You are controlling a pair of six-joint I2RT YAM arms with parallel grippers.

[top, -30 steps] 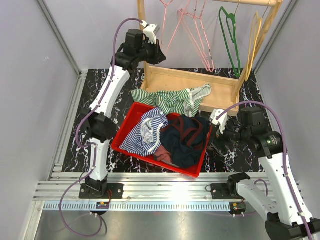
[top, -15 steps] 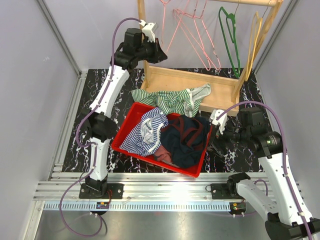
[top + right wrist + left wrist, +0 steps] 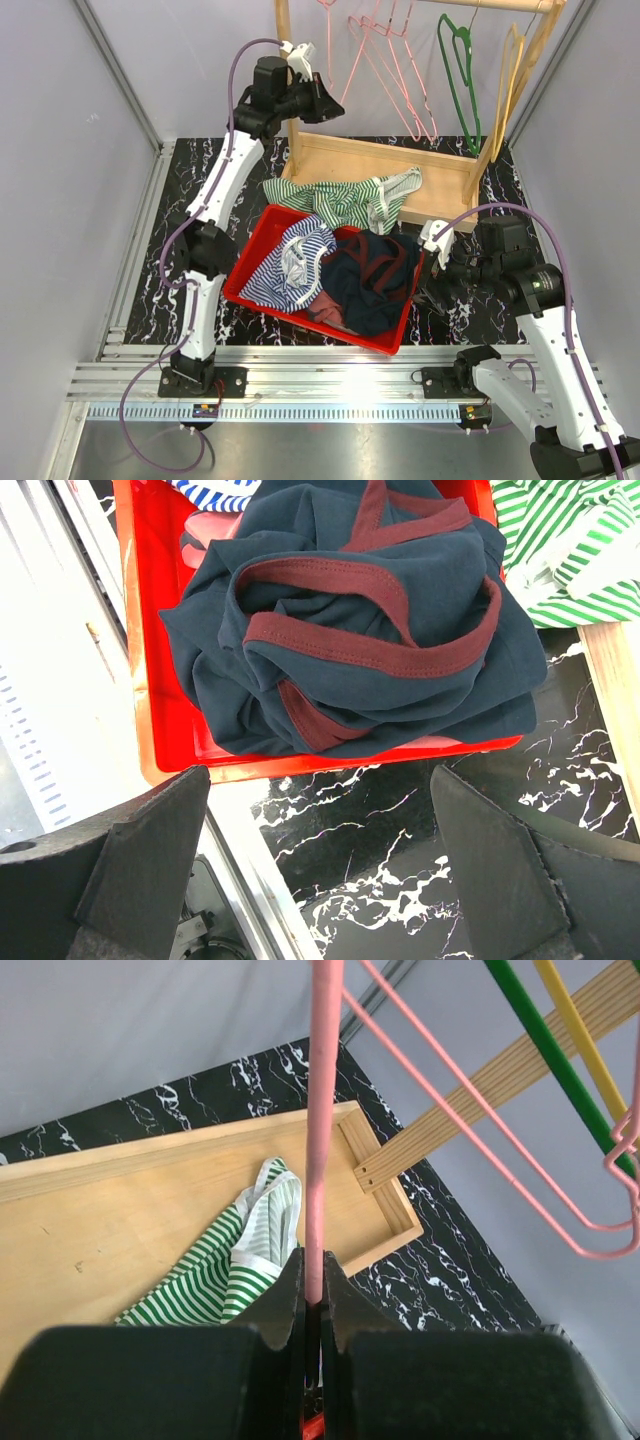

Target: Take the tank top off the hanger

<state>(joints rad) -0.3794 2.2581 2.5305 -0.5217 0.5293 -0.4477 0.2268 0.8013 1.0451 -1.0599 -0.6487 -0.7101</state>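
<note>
The green-and-white striped tank top (image 3: 350, 198) (image 3: 225, 1270) lies crumpled on the wooden rack base, off any hanger, its lower part draped toward the red bin. My left gripper (image 3: 335, 104) (image 3: 314, 1260) is raised beside the rack's left post. It is shut on the thin bar of a pink hanger (image 3: 352, 55) (image 3: 322, 1110), which runs up out of its jaws. My right gripper (image 3: 432, 285) (image 3: 320, 810) stands wide open over the black marble table just right of the bin, holding nothing. A corner of the striped top (image 3: 570, 550) shows in the right wrist view.
A red bin (image 3: 250, 265) (image 3: 135, 630) holds a navy top with maroon trim (image 3: 365, 275) (image 3: 350, 630) and a blue-striped garment (image 3: 295, 262). The wooden rack (image 3: 380, 160) carries more pink hangers (image 3: 405, 80), a green hanger (image 3: 462, 70) and a yellow hanger (image 3: 510, 75).
My left gripper has shifted right along the rack with the pink hanger still in it, and the pink hangers have swung. The right arm and the tank top have not moved.
</note>
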